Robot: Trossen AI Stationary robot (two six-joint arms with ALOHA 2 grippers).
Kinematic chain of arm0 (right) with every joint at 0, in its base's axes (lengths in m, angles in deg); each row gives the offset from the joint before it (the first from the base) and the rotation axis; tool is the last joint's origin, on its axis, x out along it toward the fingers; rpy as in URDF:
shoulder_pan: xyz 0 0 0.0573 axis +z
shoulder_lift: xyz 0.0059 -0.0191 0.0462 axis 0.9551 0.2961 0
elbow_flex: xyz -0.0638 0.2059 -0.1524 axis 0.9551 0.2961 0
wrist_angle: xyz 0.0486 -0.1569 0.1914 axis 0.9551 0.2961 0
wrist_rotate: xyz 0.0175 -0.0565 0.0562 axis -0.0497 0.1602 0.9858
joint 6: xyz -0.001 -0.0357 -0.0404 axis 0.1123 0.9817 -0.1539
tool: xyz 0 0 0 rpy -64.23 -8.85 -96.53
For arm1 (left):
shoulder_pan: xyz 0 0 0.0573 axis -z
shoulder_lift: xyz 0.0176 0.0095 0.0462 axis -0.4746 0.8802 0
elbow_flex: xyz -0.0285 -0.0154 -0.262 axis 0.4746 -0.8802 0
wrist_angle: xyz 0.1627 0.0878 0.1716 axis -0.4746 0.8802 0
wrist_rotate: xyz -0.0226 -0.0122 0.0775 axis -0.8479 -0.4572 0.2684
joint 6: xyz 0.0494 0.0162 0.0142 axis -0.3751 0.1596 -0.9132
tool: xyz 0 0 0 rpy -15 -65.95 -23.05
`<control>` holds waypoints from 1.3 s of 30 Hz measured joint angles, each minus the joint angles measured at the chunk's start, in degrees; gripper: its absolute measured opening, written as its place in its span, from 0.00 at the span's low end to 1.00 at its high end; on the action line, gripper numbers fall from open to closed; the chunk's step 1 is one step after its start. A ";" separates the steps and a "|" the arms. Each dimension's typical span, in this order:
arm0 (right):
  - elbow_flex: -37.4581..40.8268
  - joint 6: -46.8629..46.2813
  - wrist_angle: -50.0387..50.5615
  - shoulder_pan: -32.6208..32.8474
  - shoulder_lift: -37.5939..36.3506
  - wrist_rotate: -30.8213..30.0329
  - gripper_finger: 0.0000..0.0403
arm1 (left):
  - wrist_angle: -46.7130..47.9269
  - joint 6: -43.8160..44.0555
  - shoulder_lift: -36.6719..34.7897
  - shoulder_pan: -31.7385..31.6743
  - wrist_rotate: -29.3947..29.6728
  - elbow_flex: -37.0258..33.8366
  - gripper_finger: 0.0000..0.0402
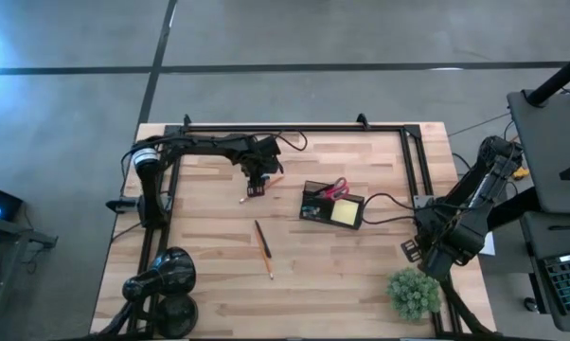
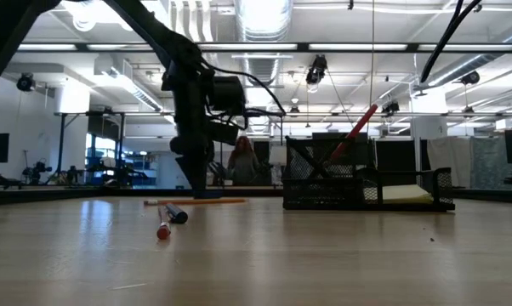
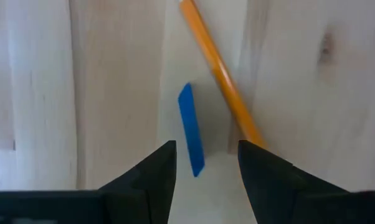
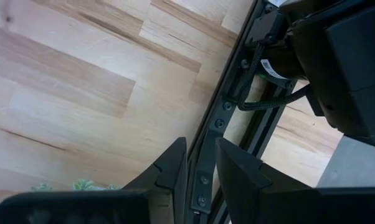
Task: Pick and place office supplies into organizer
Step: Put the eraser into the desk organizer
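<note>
A: Where is the left hand [image 3: 203, 163]?

B: Low over the far middle of the desk [image 1: 361, 275], pointing down. Its two fingers [image 3: 151, 177] stand apart with nothing between them, and the tiny blue piece [image 3: 191, 129] lies on the wood just ahead of the gap, not touched.

A: And around it?

B: An orange pencil [image 3: 220, 73] lies just beside the blue piece, running aslant past it. From above, the organizer [image 1: 332, 205] sits a little to the right of that hand, near the desk's middle. The red-handled scissors [image 1: 333, 188] lean in one compartment and the yellowish note pad [image 1: 345, 212] lies in the other. In the level view the scissors' red handle sticks up above the mesh wall.

A: Anything still loose?

B: Another pencil and a black pen lie together on the wood nearer the front, well apart from the organizer.

A: The right hand [image 4: 200, 163]?

B: It waits at the desk's right edge, over the black frame rail [image 4: 220, 124], its fingers nearly together and holding nothing. A green plant ball [image 1: 414, 293] sits near it at the front right corner, and a black lamp-like object [image 1: 162, 279] stands at the front left.
</note>
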 joint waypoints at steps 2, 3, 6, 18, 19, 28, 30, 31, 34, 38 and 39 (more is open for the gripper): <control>0.04 0.26 0.02 -0.02 0.02 0.00 0.19 | -0.63 0.04 0.50 -0.17 0.38 0.11 0.39; 0.08 0.28 0.09 -0.02 0.00 -0.02 0.19 | -0.67 0.02 0.70 -0.24 0.44 0.11 0.39; 0.24 0.31 0.18 -0.02 0.02 0.00 0.19 | -2.41 0.06 1.05 -0.51 0.52 0.08 0.39; 0.24 0.48 0.20 -0.02 0.00 0.00 0.19 | -5.52 -0.40 2.25 -1.12 1.53 -0.70 0.19; 0.24 0.48 0.16 0.00 0.00 0.00 0.19 | -5.64 -0.42 2.60 -1.09 1.71 -0.68 0.17; 0.24 0.50 0.06 -0.01 0.02 0.02 0.19 | -3.97 -1.36 2.57 -0.81 1.77 0.23 0.02; 0.24 0.79 0.07 0.00 0.02 0.02 0.19 | -2.25 -0.55 1.30 -0.38 2.51 0.94 0.02; 0.24 0.88 0.10 0.00 0.02 0.02 0.19 | -2.07 -0.29 0.41 0.01 2.47 1.53 0.02; 0.24 1.00 0.17 -0.02 0.00 0.02 0.19 | -2.16 0.09 -3.69 2.10 1.91 3.33 0.02; 0.24 1.31 0.11 -0.01 0.00 0.02 0.19 | -0.42 2.90 -5.83 7.70 -3.65 5.42 0.02; 0.24 1.31 -0.06 -0.01 0.01 0.02 0.19 | -0.26 3.34 -5.94 9.83 -4.12 6.00 0.02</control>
